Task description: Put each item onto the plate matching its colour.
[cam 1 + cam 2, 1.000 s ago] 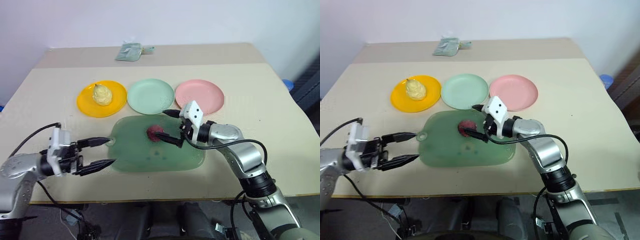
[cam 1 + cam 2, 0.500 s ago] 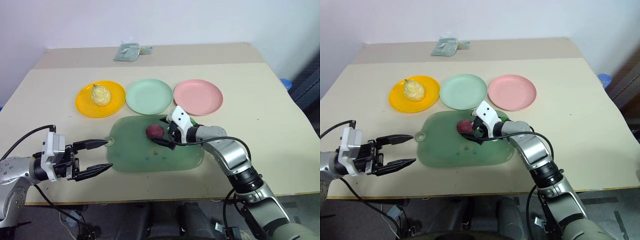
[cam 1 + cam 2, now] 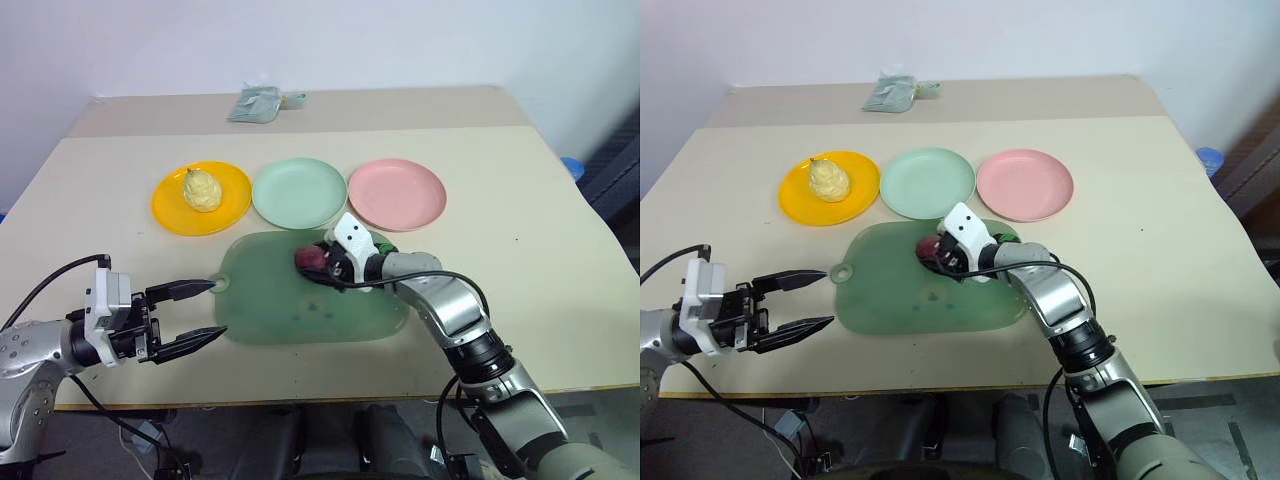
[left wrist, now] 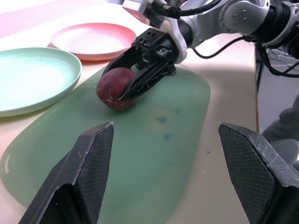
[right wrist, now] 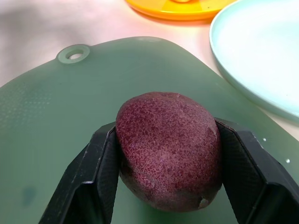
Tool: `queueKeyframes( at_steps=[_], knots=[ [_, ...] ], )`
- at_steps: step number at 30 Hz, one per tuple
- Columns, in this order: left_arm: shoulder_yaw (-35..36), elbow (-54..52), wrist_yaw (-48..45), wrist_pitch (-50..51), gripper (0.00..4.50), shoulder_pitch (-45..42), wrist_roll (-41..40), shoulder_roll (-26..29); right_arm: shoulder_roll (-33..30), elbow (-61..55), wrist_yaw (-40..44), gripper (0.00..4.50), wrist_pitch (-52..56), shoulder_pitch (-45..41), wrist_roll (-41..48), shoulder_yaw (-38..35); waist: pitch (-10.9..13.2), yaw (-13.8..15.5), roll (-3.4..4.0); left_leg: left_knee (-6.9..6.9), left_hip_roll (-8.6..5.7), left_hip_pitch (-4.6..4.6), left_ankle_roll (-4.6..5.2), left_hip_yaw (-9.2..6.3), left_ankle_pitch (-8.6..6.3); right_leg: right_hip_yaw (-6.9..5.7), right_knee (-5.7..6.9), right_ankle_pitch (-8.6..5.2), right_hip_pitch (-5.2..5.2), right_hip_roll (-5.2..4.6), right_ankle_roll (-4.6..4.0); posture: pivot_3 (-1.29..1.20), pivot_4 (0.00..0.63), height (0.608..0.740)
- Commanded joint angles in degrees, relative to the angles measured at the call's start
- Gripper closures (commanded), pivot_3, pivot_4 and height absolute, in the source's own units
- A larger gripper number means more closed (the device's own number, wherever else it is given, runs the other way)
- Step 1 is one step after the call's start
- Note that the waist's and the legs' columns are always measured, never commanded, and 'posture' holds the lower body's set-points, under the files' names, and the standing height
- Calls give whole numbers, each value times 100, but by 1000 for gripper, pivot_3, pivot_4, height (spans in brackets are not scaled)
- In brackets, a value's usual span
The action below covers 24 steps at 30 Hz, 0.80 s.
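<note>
The left hand (image 3: 198, 312) hovers just off the near left corner of the green mat (image 3: 270, 310), its two fingers spread apart with nothing between them. On the tabletop (image 3: 500, 250), behind the mat, a pale-yellow pear (image 3: 202, 189) sits on the orange-yellow plate (image 3: 170, 207). Beside it the mint green plate (image 3: 298, 192) and then the pink plate (image 3: 397, 192) are bare. On the mat's far part, the right hand (image 5: 163, 154) has its fingers clamped on either side of the maroon ball (image 5: 168, 147), which rests on the mat.
</note>
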Motion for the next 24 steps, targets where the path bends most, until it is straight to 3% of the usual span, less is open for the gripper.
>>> queueKeyframes(
  at_steps=[1,5,8,12,17,24],
  knots=[
    [108,-53,131,-118,853,-37,-35,-98,104,-690,-198,1757,293,-349,413,-679,2,-3,3,0,0,0,1,0,0,0,0,0,0,0,0,0,150,740],
    [46,40,262,-158,853,-116,-26,-288,257,-369,-765,1757,458,-1171,791,-1765,3,-11,5,-7,0,0,0,4,0,6,3,0,3,0,0,0,150,740],
    [-15,167,286,-248,853,-166,38,-426,56,514,-964,1757,150,-1705,696,-2183,0,-1,1,-15,0,2,-13,6,8,6,1,0,-3,0,0,0,150,740],
    [-142,373,333,-440,853,-356,197,-551,-301,2826,-1140,1757,-1338,-2264,93,-2227,-6,4,-9,-18,-1,12,-15,9,10,5,-4,1,2,-2,0,0,150,740],
    [-185,407,410,-357,853,-684,137,-524,-289,5719,-1187,1757,-3137,-3037,-312,-2222,1,-63,0,-37,-1,8,-33,23,23,16,3,1,1,-3,-1,0,150,740],
    [-129,353,440,-188,853,-820,40,-423,-154,7413,-1299,1757,-4051,-3574,-467,-2345,1,-229,2,-53,6,8,-41,33,28,18,5,0,-12,-1,-1,0,150,740]
  ],
)
